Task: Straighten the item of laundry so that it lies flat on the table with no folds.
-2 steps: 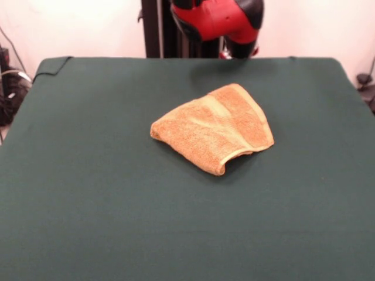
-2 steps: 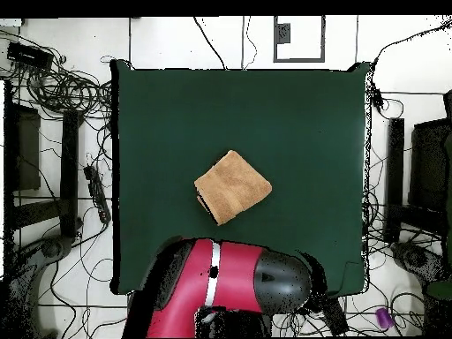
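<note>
1. I cannot tell the state of my claw: in the front view only the red and black arm point(image 1: 218, 20) shows at the top edge, and in the overhead view the arm's bulk point(image 2: 231, 284) hides whatever hangs beneath it. It holds nothing that I can see and is not touching the cloth.
2. The arm sits drawn back over the table's point(image 1: 88, 193) edge on the robot's side, well apart from the work.
3. The towel point(image 1: 214, 127) lies near the middle of the table, folded over on itself into a rough wedge. A paler woven band crosses its top layer, and a hemmed edge curls up at the corner nearest the front camera.
4. From above the towel point(image 2: 232, 186) reads as a compact diamond with doubled layers along one side, so it is far from flat.
5. I judge the straightening has not begun. The next move calls for bringing the arm down to that loose upper layer, pinching the top ply only, and drawing it outward to open the fold.
</note>
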Robot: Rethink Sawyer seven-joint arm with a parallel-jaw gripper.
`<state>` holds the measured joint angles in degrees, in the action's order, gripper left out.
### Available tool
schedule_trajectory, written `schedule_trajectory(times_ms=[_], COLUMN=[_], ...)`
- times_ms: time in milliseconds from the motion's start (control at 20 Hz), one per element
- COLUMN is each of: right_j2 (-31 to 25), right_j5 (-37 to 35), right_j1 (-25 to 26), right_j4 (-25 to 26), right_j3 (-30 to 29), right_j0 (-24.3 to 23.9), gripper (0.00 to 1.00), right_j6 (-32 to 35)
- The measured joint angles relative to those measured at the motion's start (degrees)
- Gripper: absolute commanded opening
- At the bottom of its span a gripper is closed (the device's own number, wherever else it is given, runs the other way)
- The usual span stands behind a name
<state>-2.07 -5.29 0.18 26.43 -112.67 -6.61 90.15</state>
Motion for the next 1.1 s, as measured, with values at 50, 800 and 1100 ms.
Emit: schedule_trajectory(times_ms=[50,800,1100], right_j2=[0.0,-2.0,-2.8], right_j5=[0.0,-13.1,-20.1], right_j1=[0.1,-0.7,-2.1], right_j4=[0.0,-0.4,-0.8], right_j3=[0.1,1.8,2.8], right_j0=[0.0,-3.2,-3.2], gripper=[1.00,1.00,1.00], right_j6=[0.0,0.0,0.0])
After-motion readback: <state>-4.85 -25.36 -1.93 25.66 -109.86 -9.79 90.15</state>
